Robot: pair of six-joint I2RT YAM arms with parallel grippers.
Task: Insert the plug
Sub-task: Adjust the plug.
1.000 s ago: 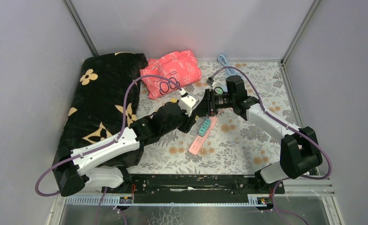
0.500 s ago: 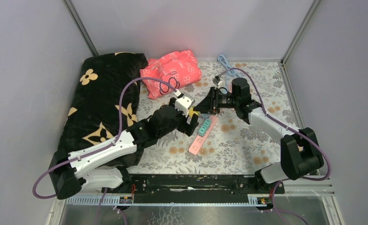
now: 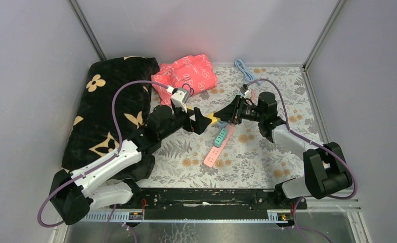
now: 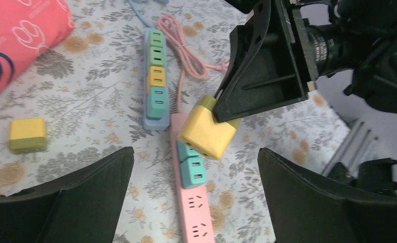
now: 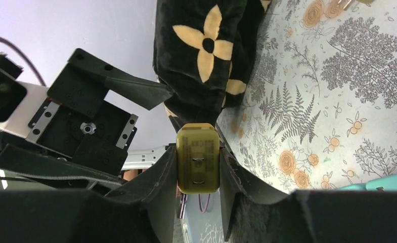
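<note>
- Grey walls enclose a floral-printed table (image 3: 267,152) that fills the middle of the top view.
- A black cushion (image 3: 105,101) with yellow flowers lies along the left side.
- A red bag (image 3: 186,76) sits at upper centre, against the cushion.
- The left gripper (image 3: 202,123) is at centre, jaws spread wide with nothing in them, just left of the plug.
- The right gripper (image 3: 220,116) faces it from the right, jaws closed on the yellow plug (image 4: 208,132).
- A pink power strip (image 3: 217,149) lies diagonally below both grippers, with teal adapters in its upper sockets.
- A blue power strip (image 4: 156,83) lies just beyond it.
- The plug hangs over the pink strip's upper end, its two flat prongs facing the right wrist camera.
- A second yellow plug (image 4: 28,135) lies on the table, at the left of the left wrist view.
</note>
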